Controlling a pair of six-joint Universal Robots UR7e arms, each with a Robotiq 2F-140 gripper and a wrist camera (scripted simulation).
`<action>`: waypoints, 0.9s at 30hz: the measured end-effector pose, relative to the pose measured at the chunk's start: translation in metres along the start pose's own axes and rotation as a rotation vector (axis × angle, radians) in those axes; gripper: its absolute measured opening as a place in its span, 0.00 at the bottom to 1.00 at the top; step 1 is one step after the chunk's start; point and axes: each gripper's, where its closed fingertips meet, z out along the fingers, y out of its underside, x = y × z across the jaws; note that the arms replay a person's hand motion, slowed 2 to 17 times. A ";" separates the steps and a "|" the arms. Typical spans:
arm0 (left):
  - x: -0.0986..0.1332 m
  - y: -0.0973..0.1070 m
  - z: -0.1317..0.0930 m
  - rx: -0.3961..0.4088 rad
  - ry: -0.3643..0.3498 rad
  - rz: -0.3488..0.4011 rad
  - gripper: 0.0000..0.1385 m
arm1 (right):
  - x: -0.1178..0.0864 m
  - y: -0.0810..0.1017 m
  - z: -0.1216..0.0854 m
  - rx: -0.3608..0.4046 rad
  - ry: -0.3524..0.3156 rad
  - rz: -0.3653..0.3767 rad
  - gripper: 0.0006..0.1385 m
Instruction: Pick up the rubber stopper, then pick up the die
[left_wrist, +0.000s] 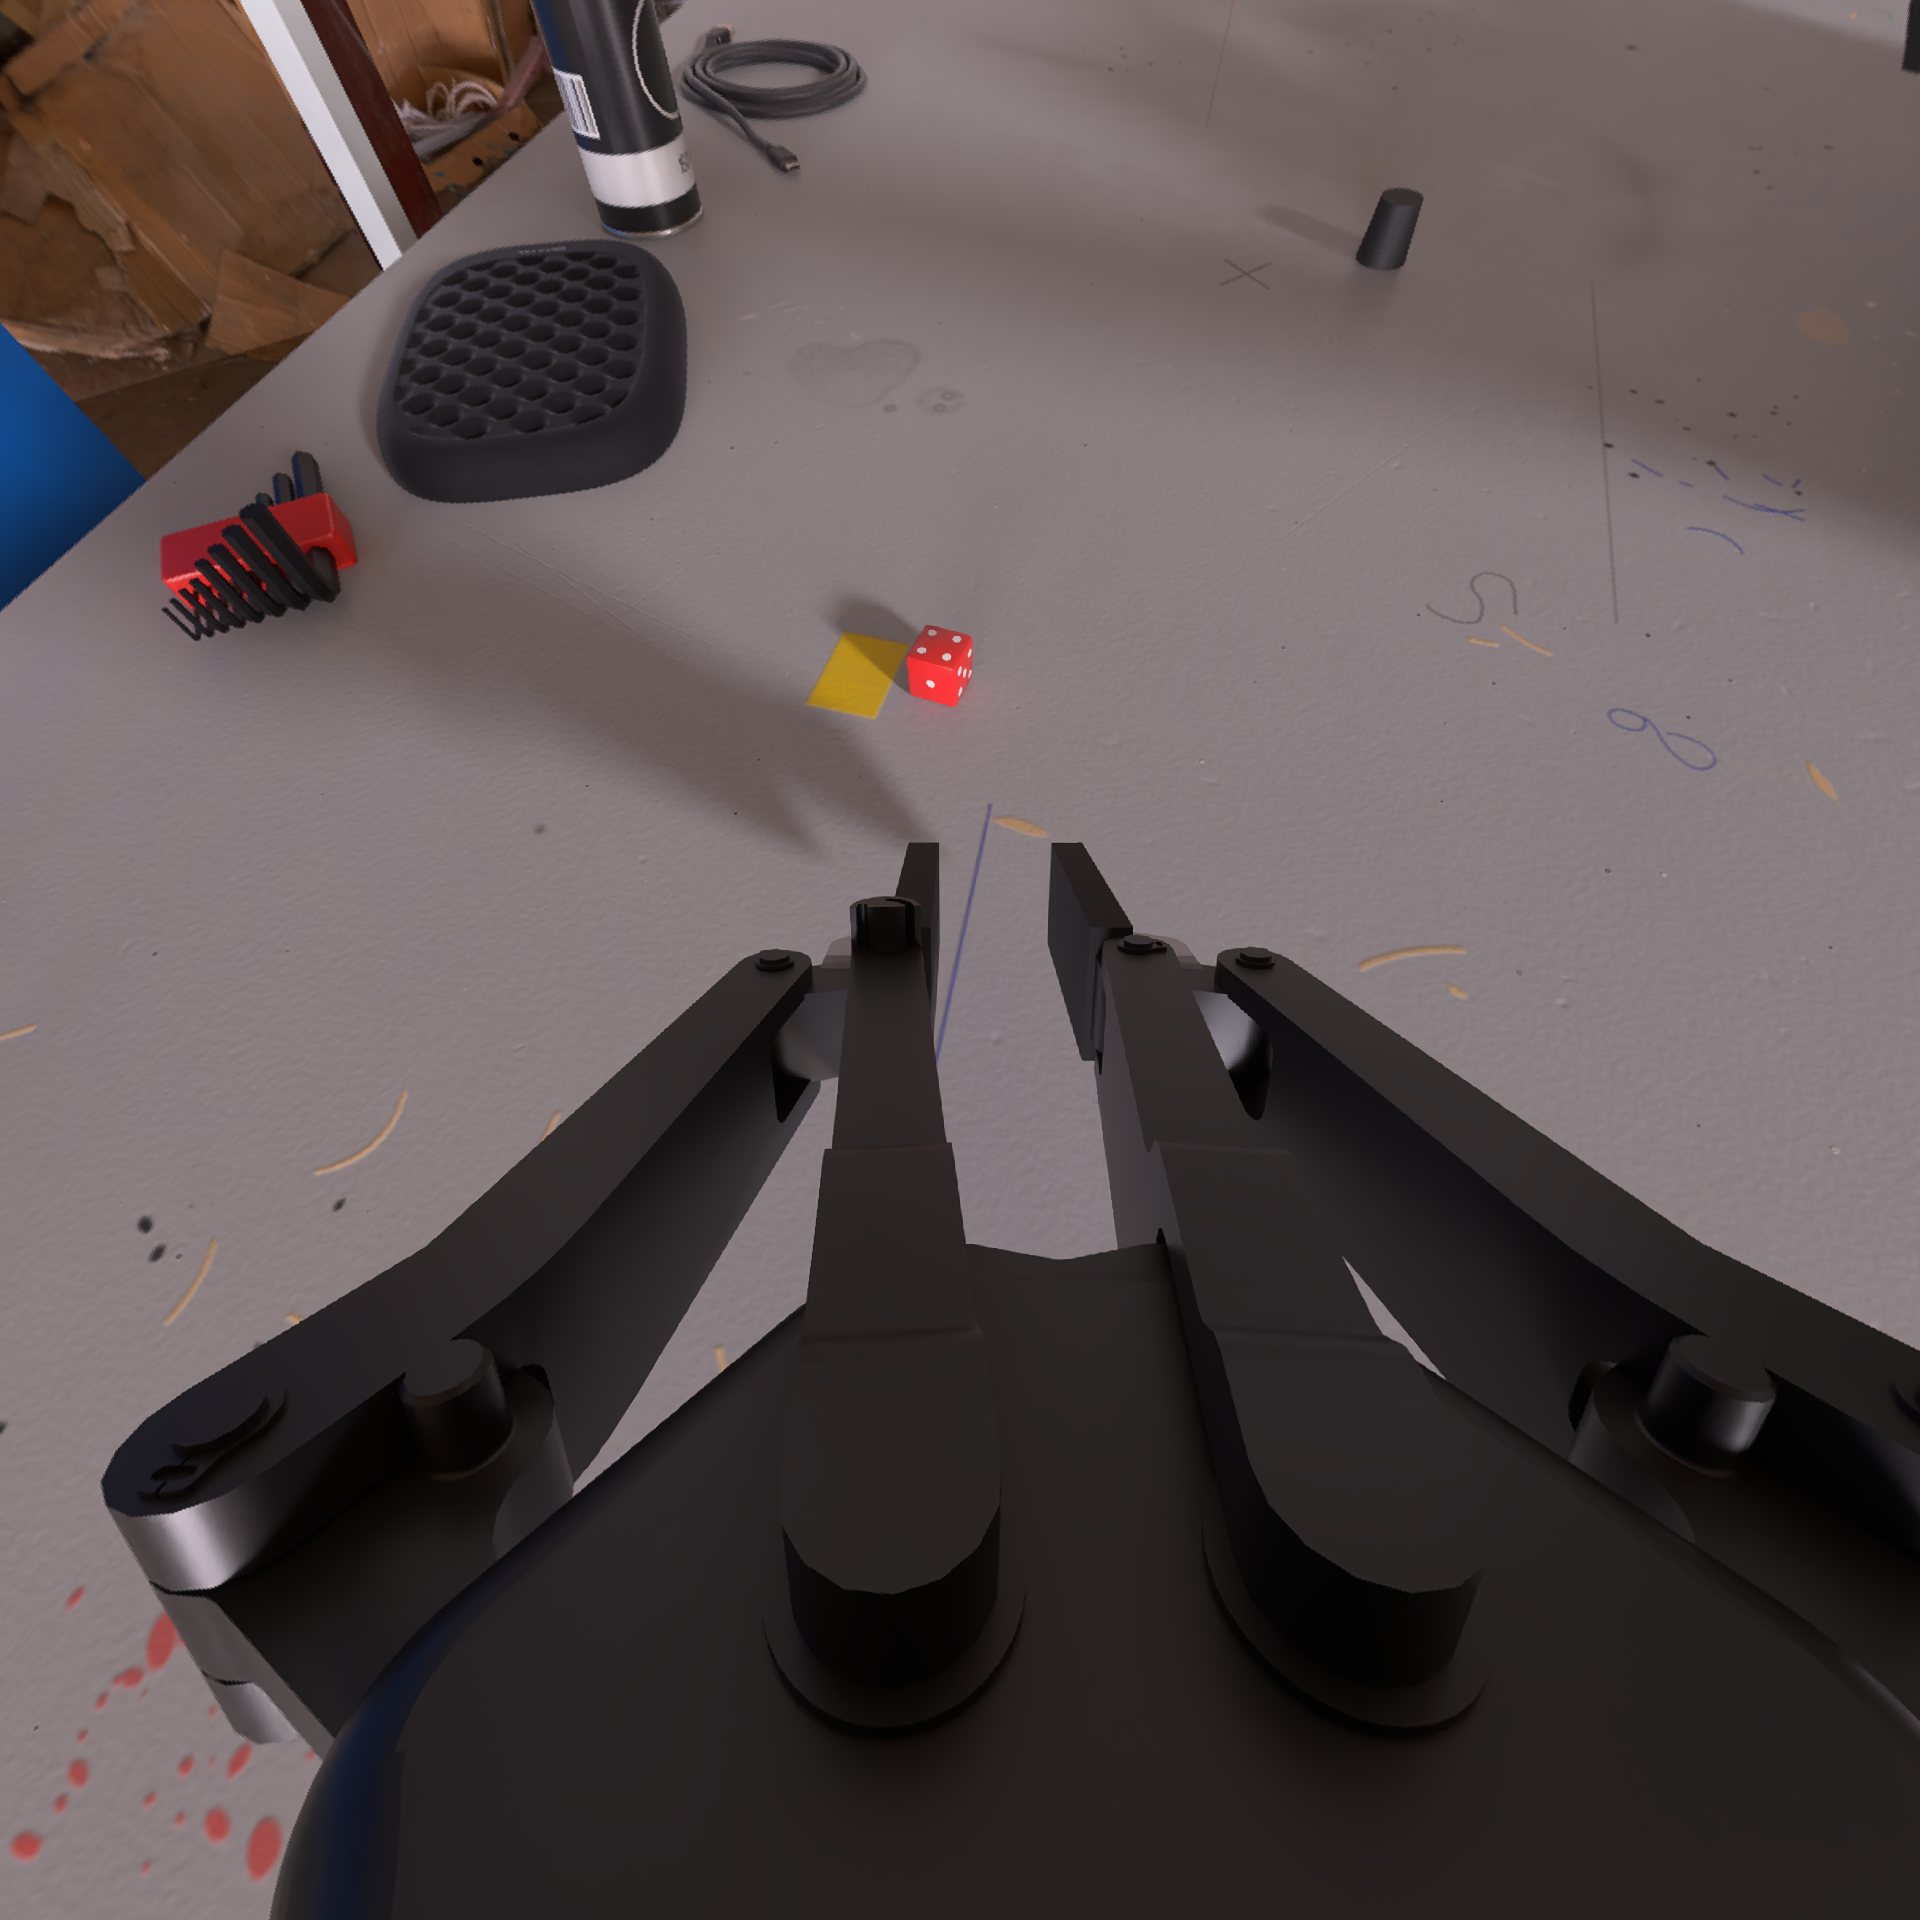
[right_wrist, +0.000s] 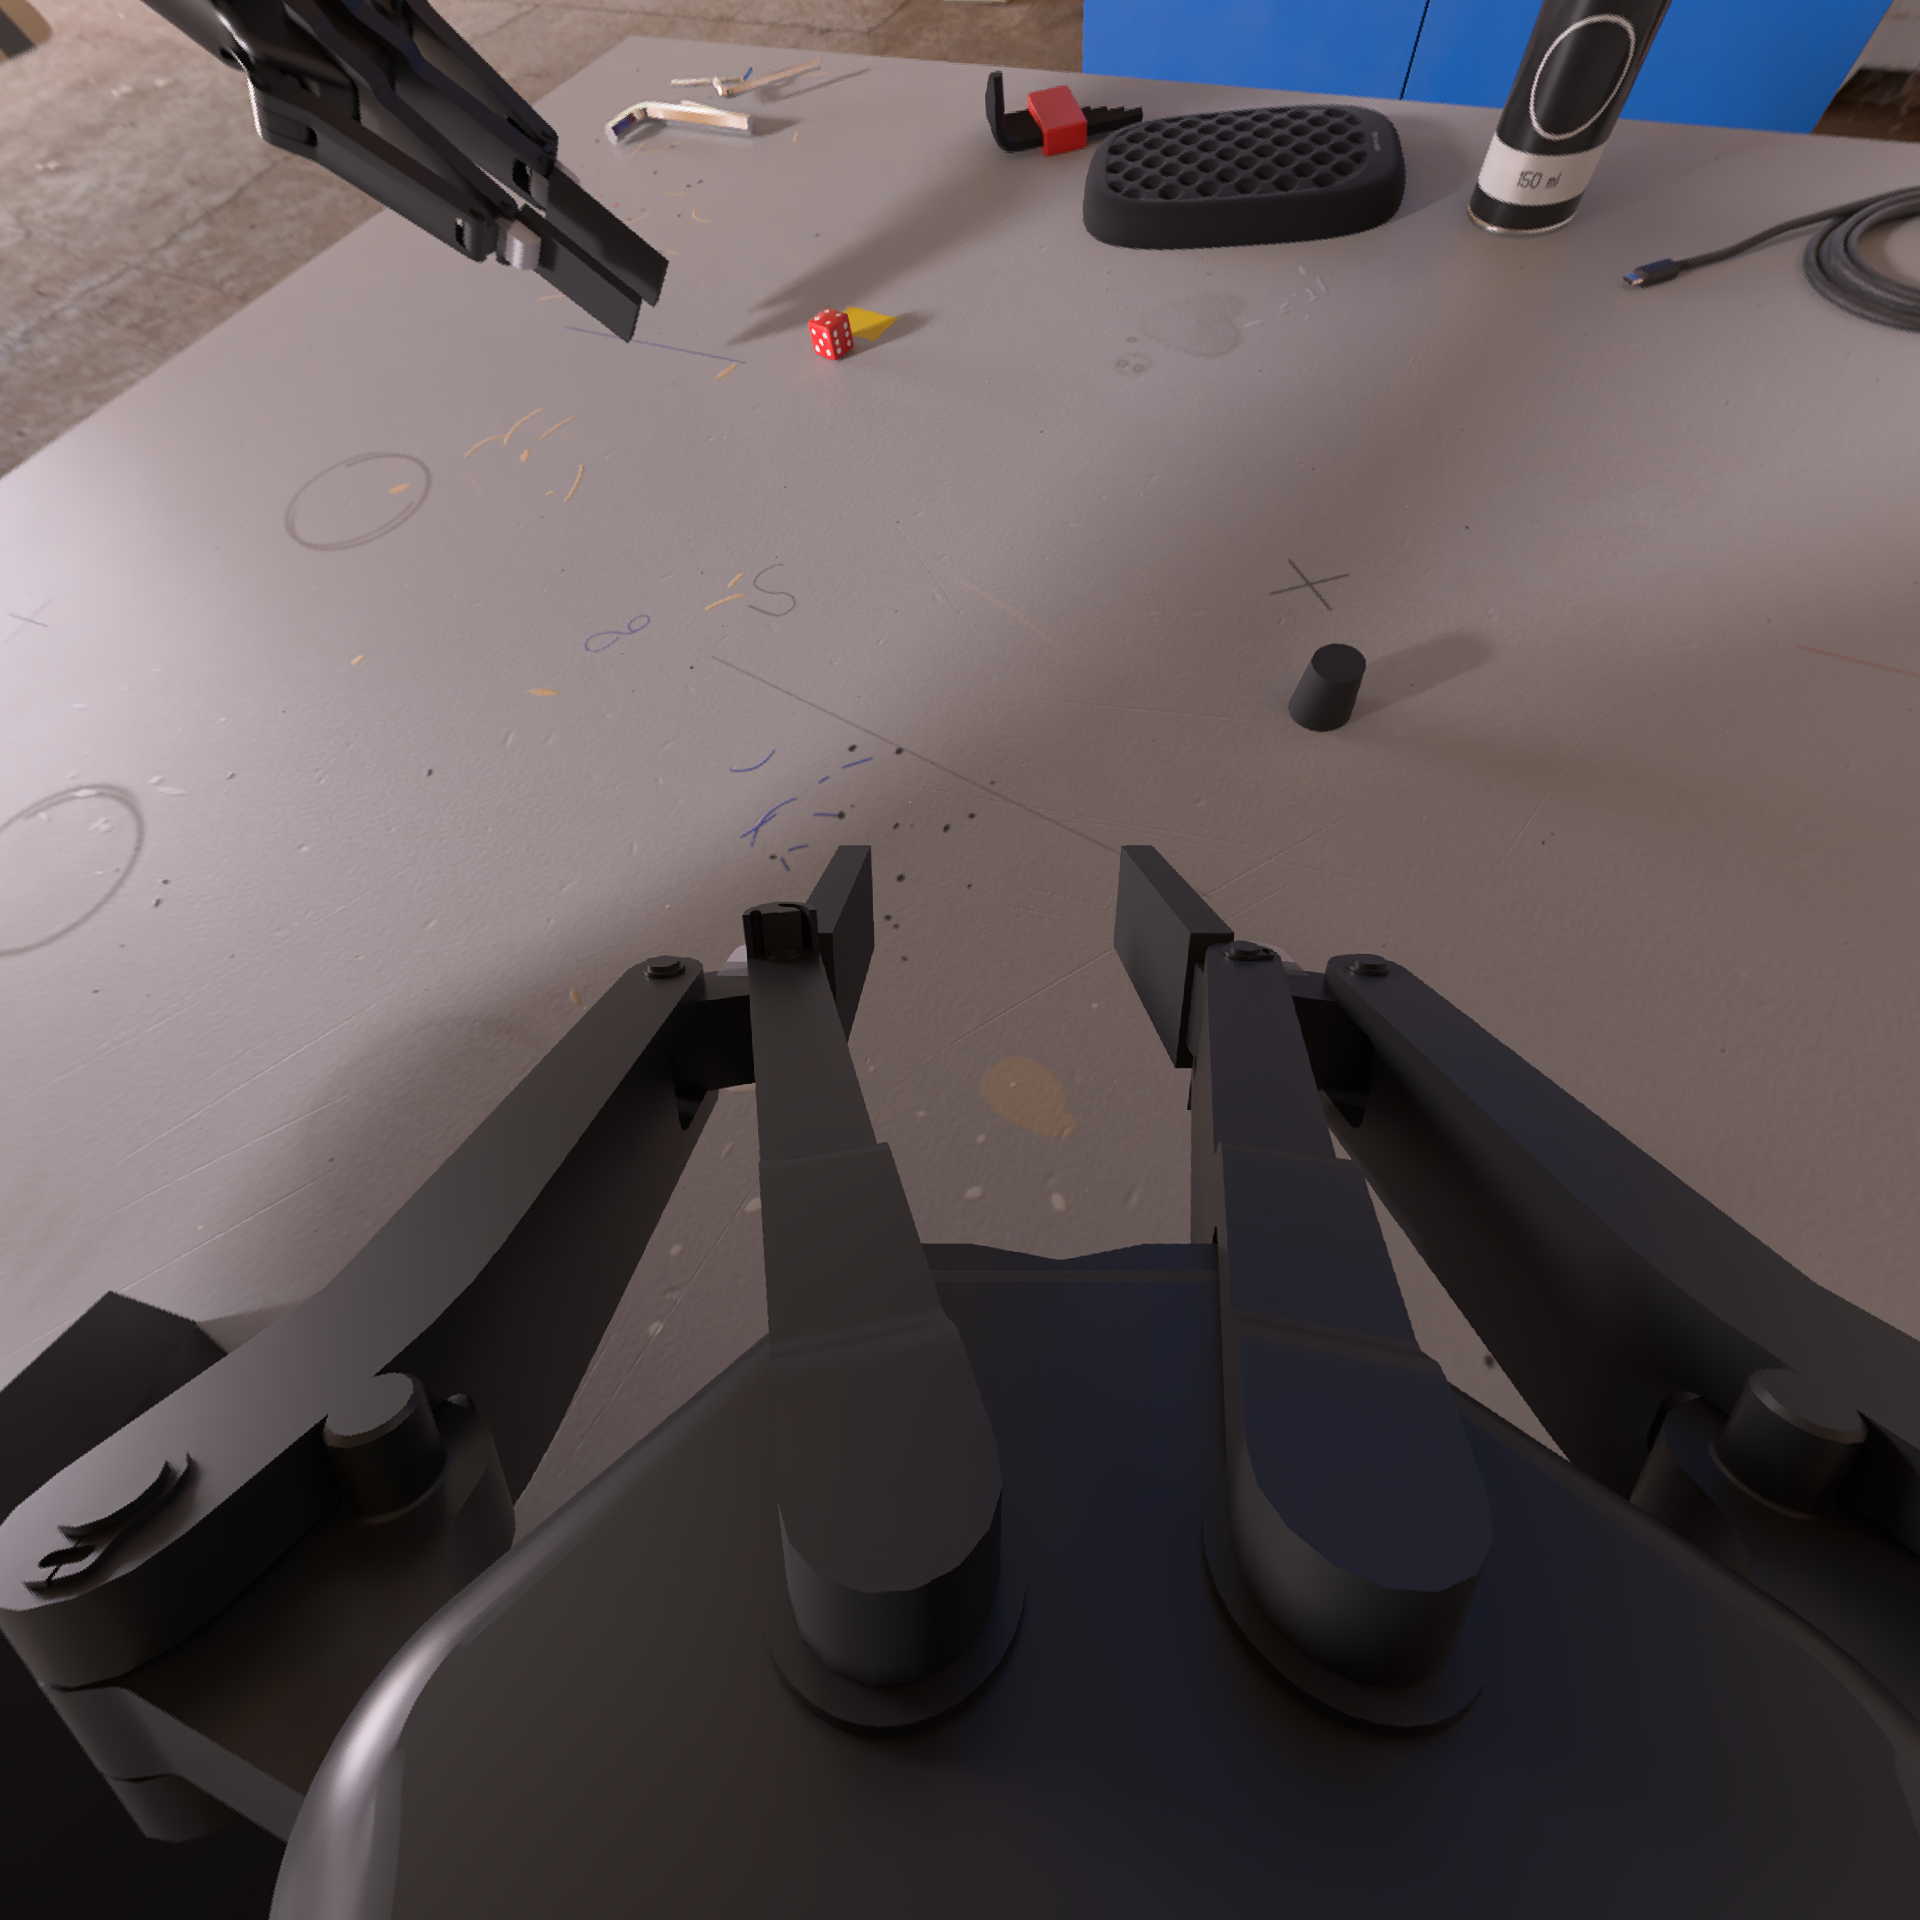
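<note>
Black tapered rubber stopper upright on table, well apart from red white-pipped die resting flat.

One die, one stopper, one yellow tag, one hex-key set, one honeycomb pad, one can, one cable, two pincers.

Red white-dotted die, black rubber stopper, yellow patch.

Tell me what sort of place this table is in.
Most likely a workshop or garage bench. The grey table is scuffed, with pen marks and paint flecks; a red hex key set and a coiled cable lie on it, and scrap wood and cardboard are piled beyond its edge.
</note>
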 end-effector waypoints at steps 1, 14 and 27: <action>0.000 -0.001 -0.001 0.006 -0.002 -0.002 0.21 | 0.000 -0.001 0.003 -0.001 0.007 -0.009 0.45; -0.010 -0.005 -0.009 0.067 -0.066 -0.001 0.21 | -0.033 -0.039 0.047 0.070 -0.179 -0.096 0.40; -0.011 0.004 -0.002 0.064 -0.073 0.011 0.21 | -0.059 -0.067 0.081 0.040 -0.303 -0.180 0.45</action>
